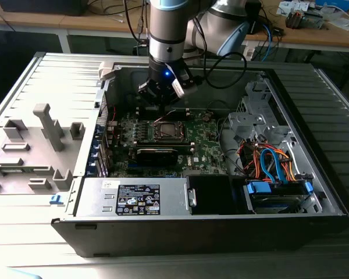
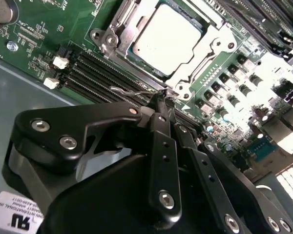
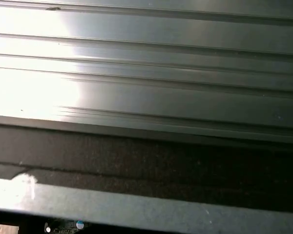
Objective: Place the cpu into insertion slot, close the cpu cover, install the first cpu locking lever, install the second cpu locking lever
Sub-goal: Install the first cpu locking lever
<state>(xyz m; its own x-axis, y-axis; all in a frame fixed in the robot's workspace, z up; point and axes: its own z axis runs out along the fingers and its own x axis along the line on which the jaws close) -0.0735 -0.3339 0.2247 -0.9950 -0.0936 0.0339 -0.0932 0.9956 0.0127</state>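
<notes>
Open case (image 1: pixel 314 168): cpu (image 2: pixel 167 35) seated under cpu cover (image 2: pixel 212 46); fingers (image 2: pixel 162 105) pressed together at socket edge.

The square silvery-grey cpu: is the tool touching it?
Apart. In the second wrist view the tool ends beside the socket at a thin wire lever, with the socket's metal frame between it and the cpu.

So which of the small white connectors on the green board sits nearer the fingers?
The lower small white plastic connector, beside the long black memory slots; the other white connector sits farther up the green motherboard from the gripper.
</notes>
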